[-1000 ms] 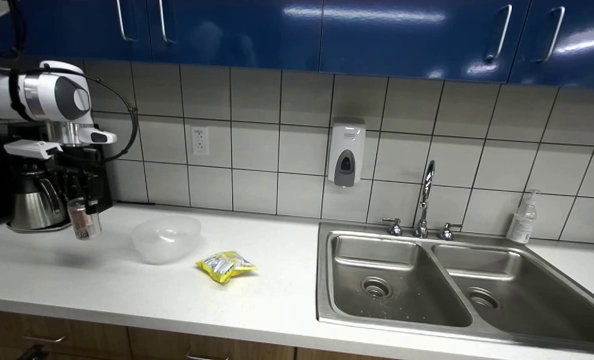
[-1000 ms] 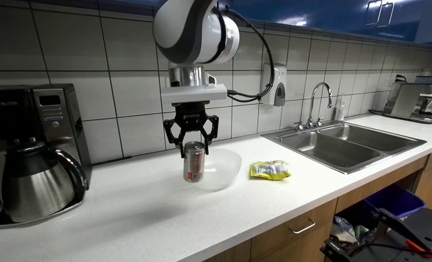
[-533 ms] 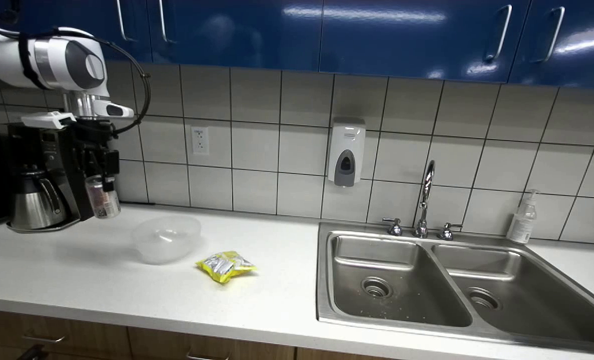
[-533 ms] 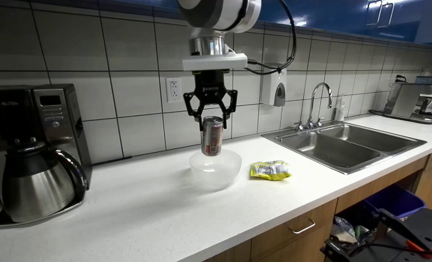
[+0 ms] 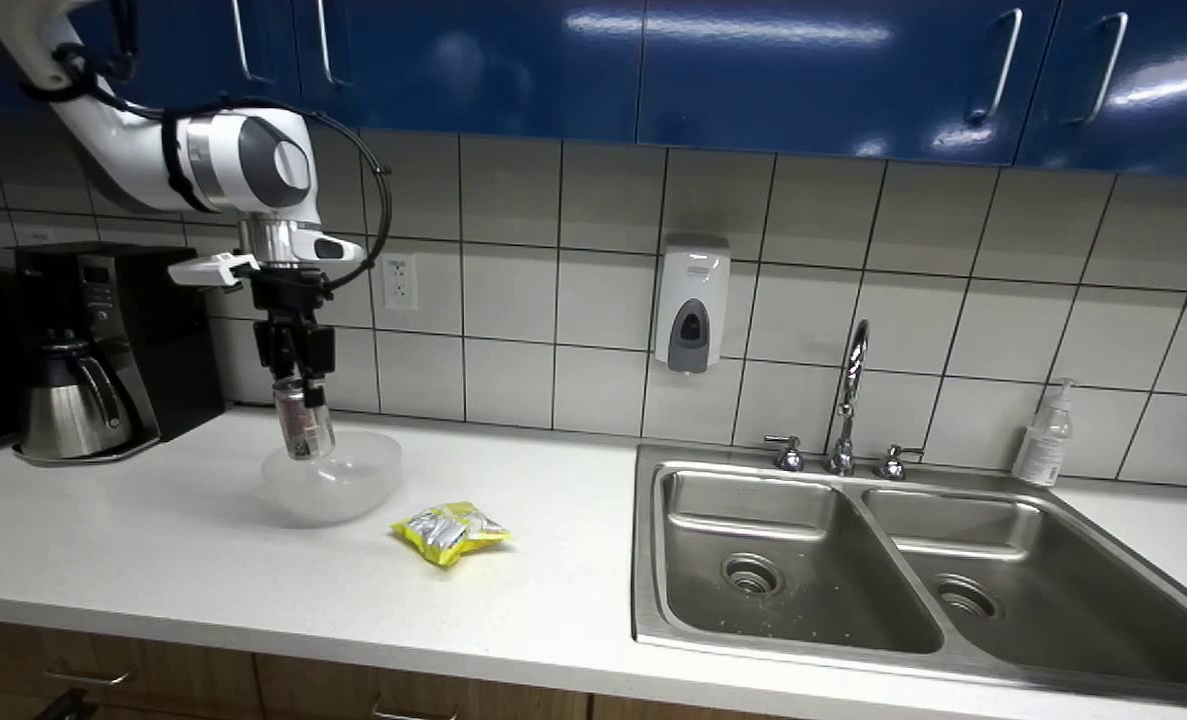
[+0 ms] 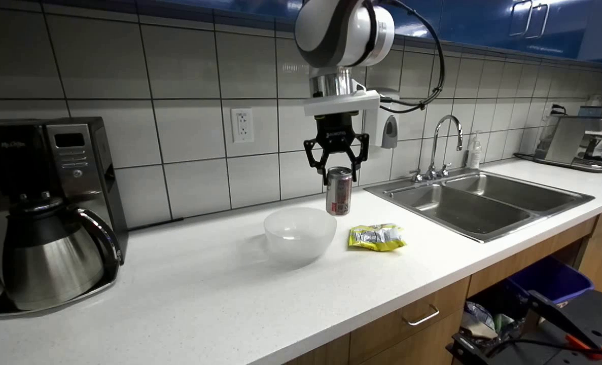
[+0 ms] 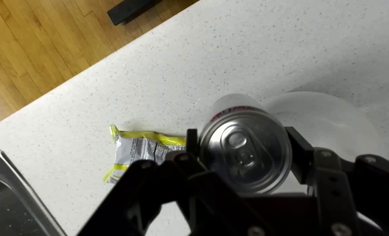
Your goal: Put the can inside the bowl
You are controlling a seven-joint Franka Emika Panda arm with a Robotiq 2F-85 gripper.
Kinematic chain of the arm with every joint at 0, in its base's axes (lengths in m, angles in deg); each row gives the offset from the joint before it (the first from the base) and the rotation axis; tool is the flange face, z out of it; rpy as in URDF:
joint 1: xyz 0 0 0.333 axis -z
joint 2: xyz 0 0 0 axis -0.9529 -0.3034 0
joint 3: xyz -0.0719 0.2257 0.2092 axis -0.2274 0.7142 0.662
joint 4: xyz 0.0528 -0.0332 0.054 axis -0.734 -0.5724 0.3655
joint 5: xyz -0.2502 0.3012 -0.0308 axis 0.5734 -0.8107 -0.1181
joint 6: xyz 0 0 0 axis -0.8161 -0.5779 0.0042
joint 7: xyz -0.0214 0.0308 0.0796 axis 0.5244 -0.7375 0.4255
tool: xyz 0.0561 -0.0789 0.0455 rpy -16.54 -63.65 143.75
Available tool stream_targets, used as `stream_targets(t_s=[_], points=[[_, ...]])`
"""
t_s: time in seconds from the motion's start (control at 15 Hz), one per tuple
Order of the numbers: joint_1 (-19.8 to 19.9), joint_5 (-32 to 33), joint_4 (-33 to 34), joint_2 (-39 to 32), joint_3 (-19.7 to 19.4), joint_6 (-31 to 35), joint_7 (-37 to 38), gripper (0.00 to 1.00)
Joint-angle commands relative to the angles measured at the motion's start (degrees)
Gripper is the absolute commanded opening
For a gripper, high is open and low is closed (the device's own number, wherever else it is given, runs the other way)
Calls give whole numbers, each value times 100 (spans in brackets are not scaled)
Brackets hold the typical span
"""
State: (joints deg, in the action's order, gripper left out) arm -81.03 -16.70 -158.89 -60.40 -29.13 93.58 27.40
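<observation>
The can (image 6: pixel 339 195) is silvery with a reddish label. My gripper (image 6: pixel 340 179) is shut on its top end and holds it roughly upright above the counter. The translucent whitish bowl (image 6: pixel 298 241) stands on the counter. In that exterior view the can hangs just right of the bowl's rim. In an exterior view, the can (image 5: pixel 305 428) overlaps the back left rim of the bowl (image 5: pixel 338 490). In the wrist view, the can's lid (image 7: pixel 246 154) sits between both fingers, and the bowl (image 7: pixel 328 121) lies to its right, partly hidden by the can and a finger.
A yellow-and-silver snack packet (image 6: pixel 378 237) lies near the bowl. A double sink (image 5: pixel 793 560) with a faucet (image 5: pixel 850 400) is further right. A coffee maker with a steel carafe (image 6: pixel 52 253) stands at the left. Blue cabinets (image 5: pixel 473 70) hang above.
My gripper has carried the can to the right in both exterior views, first rising and then coming down somewhat. The bowl and the packet have not moved.
</observation>
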Motion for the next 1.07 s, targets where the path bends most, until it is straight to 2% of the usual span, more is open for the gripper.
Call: stream_targets(t_s=[0.0,0.4,1.0], points=[[131,156,458,-612,-99,87,-49,40],[35,99,1155,-1326,-280,151,-30,40],[-58,20,1769,-1642,-247,85,-53,40]])
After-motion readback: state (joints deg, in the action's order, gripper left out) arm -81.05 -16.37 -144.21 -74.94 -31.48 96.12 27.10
